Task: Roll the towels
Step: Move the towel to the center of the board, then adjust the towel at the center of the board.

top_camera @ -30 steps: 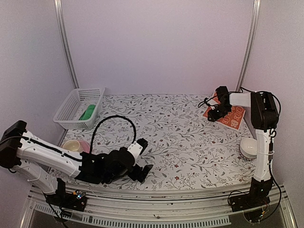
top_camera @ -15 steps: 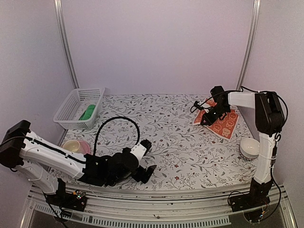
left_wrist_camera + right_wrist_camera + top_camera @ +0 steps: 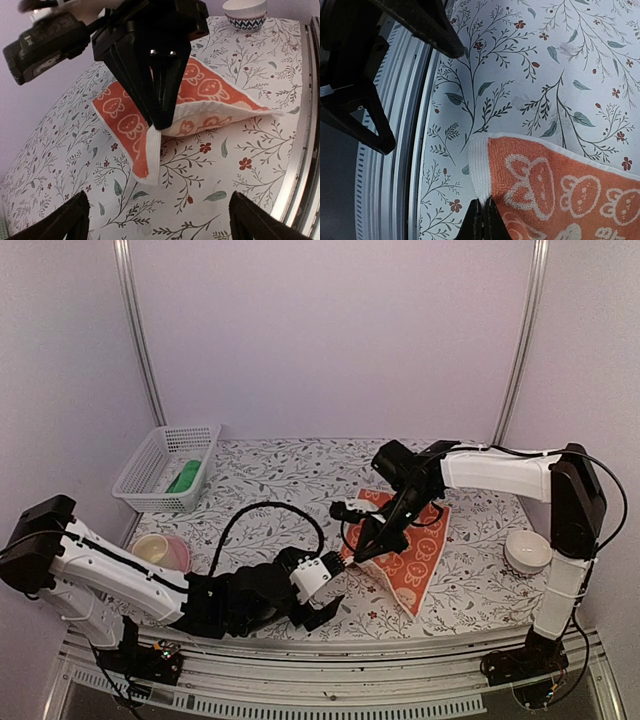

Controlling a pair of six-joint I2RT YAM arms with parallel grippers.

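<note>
The orange-red towel [image 3: 412, 562] with a white pattern lies partly on the flowered table at front centre, its near corner lifted. My right gripper [image 3: 364, 551] is shut on that white-hemmed corner; the right wrist view shows the shut fingertips [image 3: 483, 220] pinching the towel's edge [image 3: 560, 185]. My left gripper [image 3: 330, 598] is open and empty just in front of the towel. In the left wrist view it [image 3: 160, 222] is spread wide below the towel [image 3: 210, 95], not touching it. The green towel [image 3: 183, 478] lies in the basket.
A white basket [image 3: 150, 472] stands at the back left. A pink and a yellow bowl [image 3: 160, 548] sit at the left. A white bowl [image 3: 526, 550] sits at the right, also seen in the left wrist view [image 3: 245, 12]. The metal front rail [image 3: 405, 150] runs close by.
My right gripper has dragged the orange-red towel from the back right corner to front centre. My left gripper has shifted right, towards the towel, and stays open.
</note>
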